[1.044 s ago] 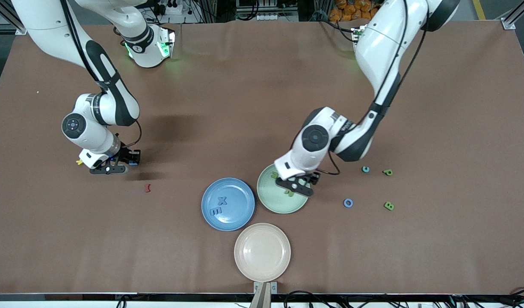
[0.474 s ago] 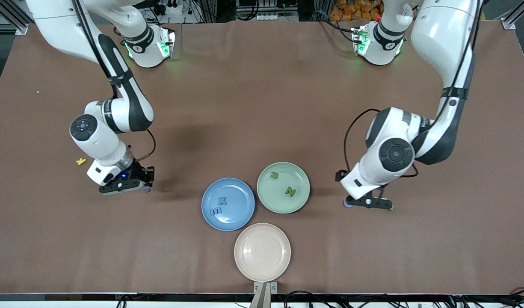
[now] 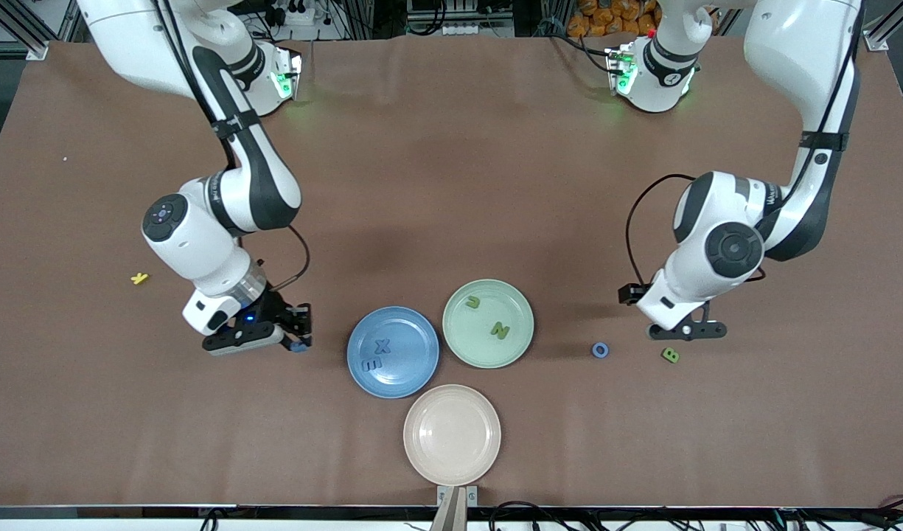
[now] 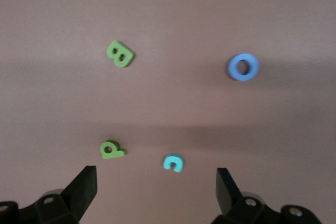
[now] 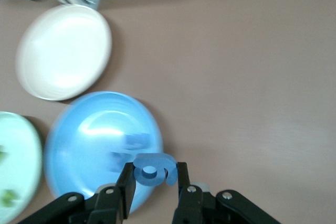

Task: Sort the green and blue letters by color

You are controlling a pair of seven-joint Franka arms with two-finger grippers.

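Mostly bare brown table (image 3: 451, 169) — three plates (image 3: 452, 434), scattered letters (image 3: 600, 349)

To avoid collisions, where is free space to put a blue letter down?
The blue plate has bare room beside its X and E. The beige plate is bare. Crowded: table around the green B and blue O, under the left gripper.

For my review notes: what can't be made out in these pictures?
- Front view: the green P and teal C are hidden under the left arm; only the left wrist view shows them.
- Front view: the piece held by the right gripper is too small to read; the right wrist view shows a blue letter, which one unclear.
- Right wrist view: letters on the blue plate are blurred.
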